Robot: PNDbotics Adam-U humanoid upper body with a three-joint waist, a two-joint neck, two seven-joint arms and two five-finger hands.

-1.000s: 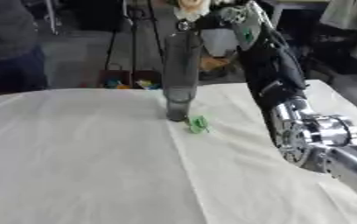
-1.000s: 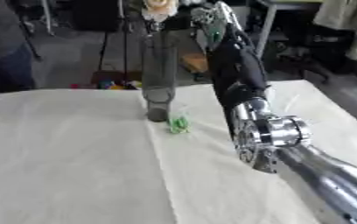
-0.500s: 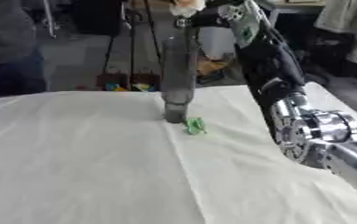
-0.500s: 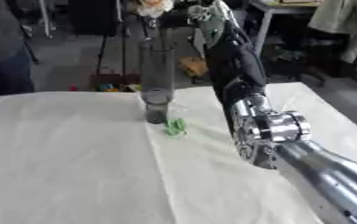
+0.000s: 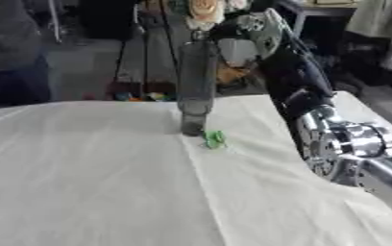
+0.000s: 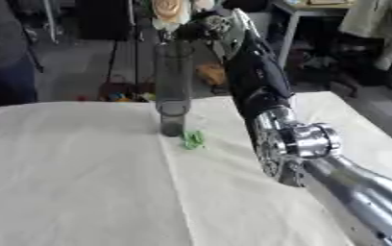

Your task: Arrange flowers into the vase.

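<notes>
A tall, clear vase (image 5: 196,86) stands upright on the white tablecloth (image 5: 98,182), toward the far middle of the table, its narrow base resting on the cloth and its rim reaching up near the top of the view. Above that rim sits a pale peach flower (image 5: 205,8), a rose-like bloom with a little green beneath it, held right over the mouth of the vase; whether its stem already reaches down inside the glass cannot be told. The right hand (image 5: 243,34) is raised beside the top of the vase, on its right, with fingers curled in toward the flower's lower part, apparently grasping it by the stem, though the grip itself is blurred. From this hand the black forearm (image 6: 254,81) runs down and toward the camera to a large silver joint (image 5: 344,144) at the right side of the table. Just beside the foot of the vase, to its right, a small bright green scrap (image 5: 214,139) lies on the cloth, looking like a leaf or a bit of stem. The left hand shows in neither view.
</notes>
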